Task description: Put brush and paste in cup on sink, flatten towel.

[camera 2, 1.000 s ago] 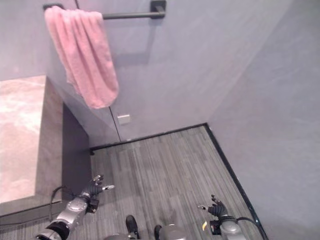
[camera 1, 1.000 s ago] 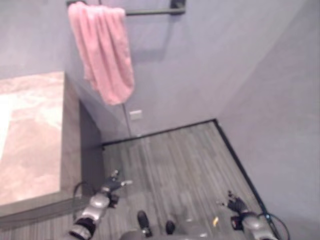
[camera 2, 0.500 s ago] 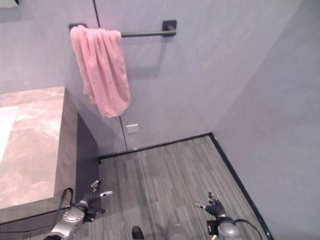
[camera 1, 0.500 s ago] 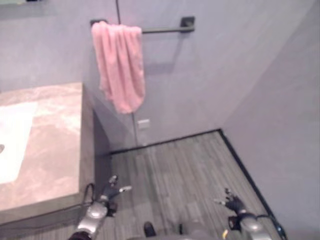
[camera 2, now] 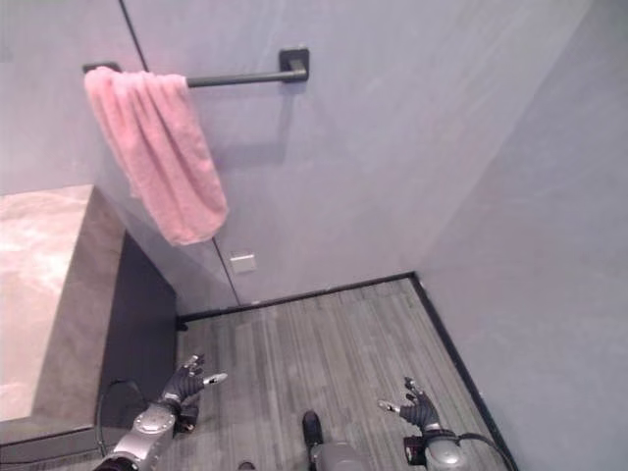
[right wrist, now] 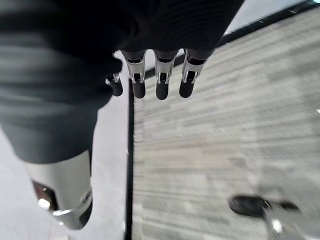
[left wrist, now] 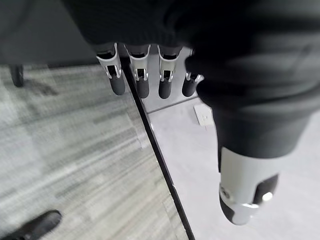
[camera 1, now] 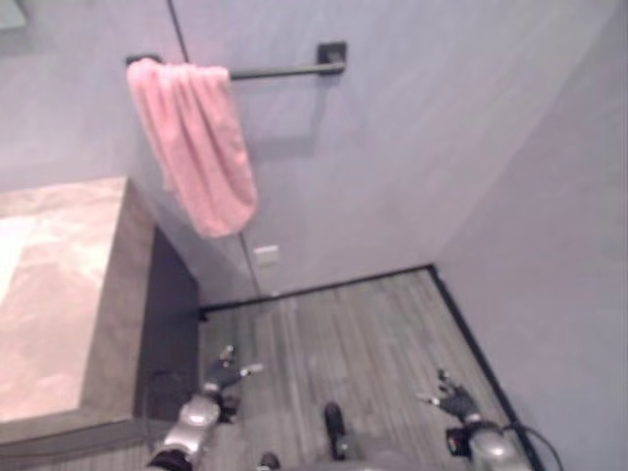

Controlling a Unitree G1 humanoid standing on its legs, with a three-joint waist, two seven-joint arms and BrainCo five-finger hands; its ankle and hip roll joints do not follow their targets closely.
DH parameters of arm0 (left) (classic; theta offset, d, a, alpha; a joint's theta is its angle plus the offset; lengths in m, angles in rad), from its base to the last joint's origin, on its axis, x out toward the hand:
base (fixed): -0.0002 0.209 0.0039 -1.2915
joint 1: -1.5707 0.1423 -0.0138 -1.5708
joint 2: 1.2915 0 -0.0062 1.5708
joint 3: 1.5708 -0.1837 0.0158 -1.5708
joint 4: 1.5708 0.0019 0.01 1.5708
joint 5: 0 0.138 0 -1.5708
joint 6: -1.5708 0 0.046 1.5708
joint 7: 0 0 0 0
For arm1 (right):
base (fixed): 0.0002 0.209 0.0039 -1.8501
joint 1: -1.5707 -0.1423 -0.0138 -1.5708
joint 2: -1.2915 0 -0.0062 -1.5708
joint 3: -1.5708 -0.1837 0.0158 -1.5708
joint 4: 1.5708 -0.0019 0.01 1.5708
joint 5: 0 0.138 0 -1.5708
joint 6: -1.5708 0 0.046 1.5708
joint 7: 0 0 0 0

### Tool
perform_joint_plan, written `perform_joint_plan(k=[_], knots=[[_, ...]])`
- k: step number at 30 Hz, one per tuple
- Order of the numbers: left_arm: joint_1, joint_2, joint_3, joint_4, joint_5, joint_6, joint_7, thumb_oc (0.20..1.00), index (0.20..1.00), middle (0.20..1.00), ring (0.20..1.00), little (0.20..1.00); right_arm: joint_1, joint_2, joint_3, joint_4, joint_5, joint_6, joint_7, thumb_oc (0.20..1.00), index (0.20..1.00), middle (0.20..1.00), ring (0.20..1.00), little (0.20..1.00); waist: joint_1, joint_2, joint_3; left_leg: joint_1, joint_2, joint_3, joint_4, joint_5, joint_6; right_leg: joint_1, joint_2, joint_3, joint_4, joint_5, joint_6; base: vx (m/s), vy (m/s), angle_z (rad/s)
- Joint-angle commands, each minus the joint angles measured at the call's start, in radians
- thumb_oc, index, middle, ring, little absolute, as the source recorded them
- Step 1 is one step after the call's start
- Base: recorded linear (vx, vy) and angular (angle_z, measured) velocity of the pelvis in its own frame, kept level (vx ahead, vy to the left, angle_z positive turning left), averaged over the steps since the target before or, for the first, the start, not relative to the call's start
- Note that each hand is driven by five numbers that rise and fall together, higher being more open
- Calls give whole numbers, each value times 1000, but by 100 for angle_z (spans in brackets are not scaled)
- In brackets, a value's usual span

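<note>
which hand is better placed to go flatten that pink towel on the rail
Probably the left hand: the bunched pink towel hangs at the rail's left end, above that side. The right hand sits farther away. Both are open, low.

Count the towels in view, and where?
1. A pink towel hangs bunched at the left end of the wall rail, above the counter edge. Others may lie outside the views.

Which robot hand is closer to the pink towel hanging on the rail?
Left. The left robot hand hangs low, almost under the bunched pink cloth towel; the right robot hand is further over.
</note>
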Motion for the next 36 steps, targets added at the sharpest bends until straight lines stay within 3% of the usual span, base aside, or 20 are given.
perform_joint_plan(k=[1,3,5,6,8,10,12,14,17,22,24,25,26,27,29,34,36], knots=[[-89,-16,-24,24,-40,-40,11,1000,1000,1000,1000,1000,-37,-64,2,-21,0,-38,-19,1000,1000,1000,1000,1000,-28,-17,-15,-11,-11,29,247,-4,20,12,3,27,85,-145,49,329,-273,30],[-89,-18,-25,20,-45,-40,14,1000,1000,1000,1000,1000,-36,-72,4,-38,-1,-38,-17,1000,1000,1000,1000,1000,-29,-18,-14,-23,3,29,306,16,10,27,11,23,84,-154,35,217,-187,18],[-93,-19,-23,15,-63,-39,10,1000,1000,1000,1000,1000,-23,-82,13,-55,-6,-41,-14,1000,1000,1000,1000,1000,-18,-24,1,-94,51,21,507,86,-5,60,37,26,86,-175,-4,236,-288,6],[-100,-21,-34,22,-53,-37,17,1000,1000,1000,1000,1000,-19,-91,26,-30,-21,-35,-15,1000,1000,1000,1000,1000,-12,-25,27,-168,79,8,661,92,-4,85,50,10,88,-193,-27,213,-277,13],[-117,-24,-44,37,-49,-38,21,1000,1000,1000,1000,1000,-22,-91,27,10,-24,-29,-22,1000,1000,1000,1000,1000,-23,-36,43,-204,74,29,596,60,6,93,22,-17,87,-196,-21,125,-129,-1],[-125,-24,-44,44,-50,-41,21,1000,1000,1000,1000,1000,-17,-95,16,26,-27,-27,-28,1000,1000,1000,1000,1000,-46,-50,31,-201,71,75,404,19,13,93,-19,-47,82,-202,-8,130,13,14],[-126,-26,-47,50,-52,-44,27,1000,1000,1000,1000,1000,-18,-102,17,31,-45,-28,-40,1000,1000,1000,1000,1000,-63,-53,22,-166,22,43,129,58,11,80,-51,-68,98,-217,1,153,115,41],[-127,-24,-53,55,-50,-48,32,1000,1000,1000,1000,1000,-27,-101,23,46,-63,-33,-58,1000,1000,1000,1000,1000,-75,-40,18,-161,23,-21,-49,152,-8,79,-54,-78,117,-226,0,160,132,23],[-133,-26,-61,60,-50,-46,32,1000,1000,1000,1000,1000,-20,-98,5,61,-47,-31,-58,1000,1000,1000,1000,1000,-103,-25,5,-180,43,28,-77,166,-26,110,-75,-86,118,-235,8,354,338,21],[-122,-9,-81,42,-34,-49,13,1000,1000,1000,1000,1000,-16,-94,-3,54,-53,-22,-43,1000,1000,1000,1000,1000,-84,-18,-7,-213,-4,-15,78,63,8,158,-135,-50,114,-240,43,315,429,-8],[-115,11,-85,17,-22,-52,8,1000,1000,1000,1000,1000,-24,-82,-15,63,-59,-17,-46,1000,1000,1000,1000,1000,-65,-17,-5,-219,-25,4,150,-2,40,168,-168,-21,100,-216,75,279,549,-31],[-106,34,-77,-2,-13,-52,7,1000,1000,1000,1000,1000,-46,-74,-15,58,-75,-13,-48,1000,1000,1000,1000,1000,-53,-6,-4,-220,-45,28,168,-31,70,139,-198,-4,125,-156,99,278,692,-38],[-105,43,-74,-11,-11,-54,9,1000,1000,1000,1000,1000,-58,-67,-12,57,-76,-12,-50,1000,1000,1000,1000,1000,-46,-2,0,-218,-48,44,165,-36,80,115,-206,6,138,-112,109,176,505,-75],[-105,44,-74,-11,-11,-54,9,1000,1000,1000,1000,1000,-59,-66,-12,58,-76,-12,-50,1000,1000,1000,1000,1000,-42,-2,-1,-219,-48,48,165,-36,80,112,-206,10,137,-110,109,69,305,-88],[-88,73,-54,-38,-12,-62,7,1000,1000,1000,1000,1000,-68,-52,0,18,-85,-20,-42,1000,1000,1000,1000,1000,-30,9,5,-210,-61,84,155,-56,103,80,-227,15,139,12,136,149,468,-75],[-68,95,-31,-68,-3,-64,6,1000,1000,1000,1000,1000,-62,-49,4,2,-106,-17,-36,1000,1000,1000,1000,1000,-24,33,-1,-204,-82,78,160,-89,136,66,-248,19,133,127,154,111,341,-10],[-67,100,-28,-73,0,-63,9,1000,1000,1000,1000,1000,-65,-47,7,1,-107,-15,-35,1000,1000,1000,1000,1000,-22,36,-3,-205,-84,77,162,-95,141,65,-253,13,125,148,157,54,207,7]])
